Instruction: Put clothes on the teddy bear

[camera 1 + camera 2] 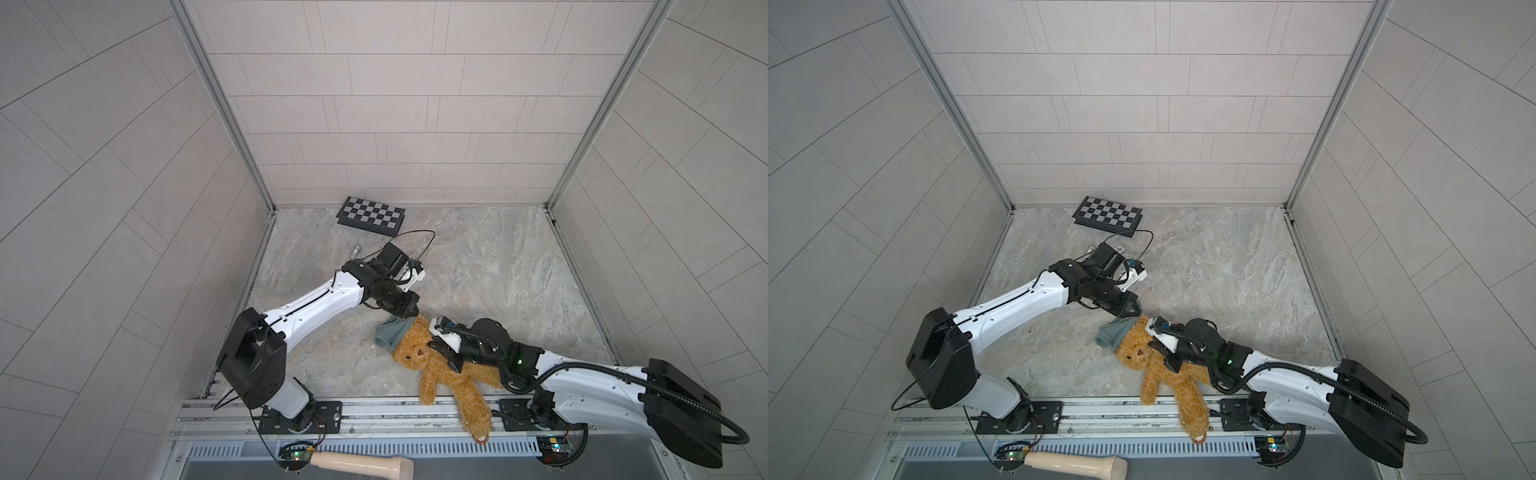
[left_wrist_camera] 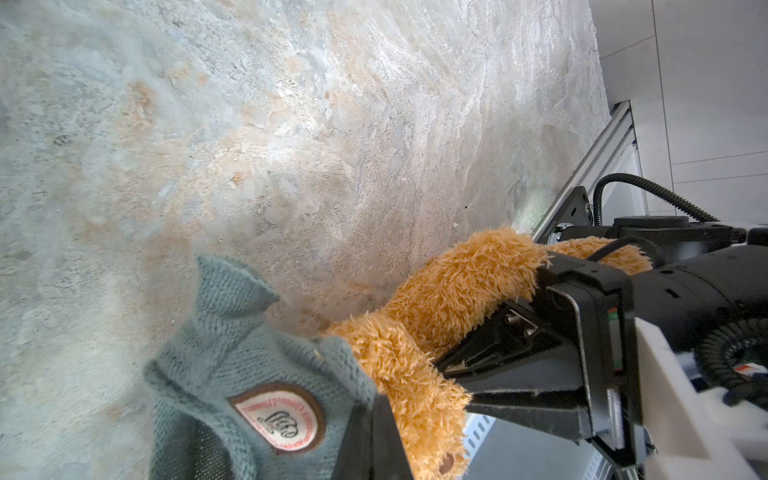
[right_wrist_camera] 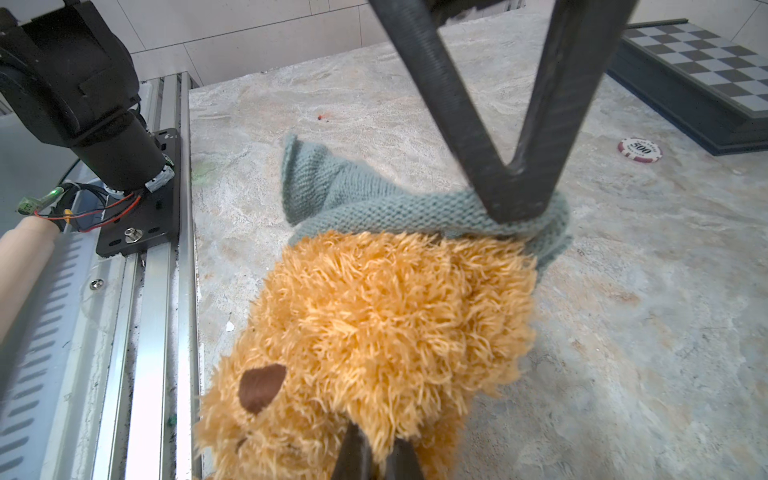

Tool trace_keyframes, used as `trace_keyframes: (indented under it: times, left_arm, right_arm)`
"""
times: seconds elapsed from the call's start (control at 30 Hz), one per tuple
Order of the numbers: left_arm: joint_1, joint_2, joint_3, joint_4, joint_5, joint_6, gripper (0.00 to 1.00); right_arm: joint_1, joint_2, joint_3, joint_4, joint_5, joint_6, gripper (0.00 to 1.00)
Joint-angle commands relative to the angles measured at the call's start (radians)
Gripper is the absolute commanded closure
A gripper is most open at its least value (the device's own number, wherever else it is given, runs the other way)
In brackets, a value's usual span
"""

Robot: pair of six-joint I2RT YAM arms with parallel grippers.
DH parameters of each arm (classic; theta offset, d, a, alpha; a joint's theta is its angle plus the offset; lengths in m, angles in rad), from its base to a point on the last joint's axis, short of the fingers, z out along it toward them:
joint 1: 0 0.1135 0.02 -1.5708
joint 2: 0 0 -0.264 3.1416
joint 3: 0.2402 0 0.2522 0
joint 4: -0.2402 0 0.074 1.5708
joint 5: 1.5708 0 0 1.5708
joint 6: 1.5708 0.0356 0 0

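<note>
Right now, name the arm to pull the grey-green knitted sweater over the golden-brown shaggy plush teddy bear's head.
Left: the left gripper pinches the knitted sweater at the teddy bear's head; the right gripper is shut on its fur, anchoring it.

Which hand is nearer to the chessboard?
Left. The left hand, shut on the green sweater, is in front of the chessboard; the right hand grips the teddy bear farther away.

Grey-green knit sweater [image 2: 232,353] with badge [image 2: 276,417], touching teddy bear [image 2: 457,286], right gripper [image 2: 442,366] jaws closed in fur, stone tabletop [image 2: 291,124]
</note>
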Motion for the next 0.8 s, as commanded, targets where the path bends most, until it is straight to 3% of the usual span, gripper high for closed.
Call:
trace_keyframes:
  times: [0.0, 0.13, 0.3, 0.5, 0.77]
  left_arm:
    - [-0.008, -0.019, 0.02, -0.028, 0.035, 0.042, 1.0]
    - [-0.041, -0.029, -0.006, -0.081, 0.087, 0.093, 1.0]
    - [-0.079, -0.069, -0.066, -0.086, 0.11, 0.116, 1.0]
    - [-0.083, -0.095, -0.111, -0.039, 0.11, 0.068, 1.0]
    - [-0.078, -0.083, -0.084, 0.044, 0.013, -0.031, 1.0]
  right_arm:
    - [0.009, 0.012, -0.001, -0.016, -0.006, -0.013, 1.0]
    - [0.001, 0.001, 0.001, 0.001, 0.066, 0.019, 1.0]
    - [-0.019, 0.056, 0.049, 0.006, 0.061, 0.009, 1.0]
    - [-0.04, 0.075, 0.041, 0.115, 0.074, 0.03, 1.0]
    - [-0.041, 0.048, 0.048, 0.135, 0.071, 0.021, 1.0]
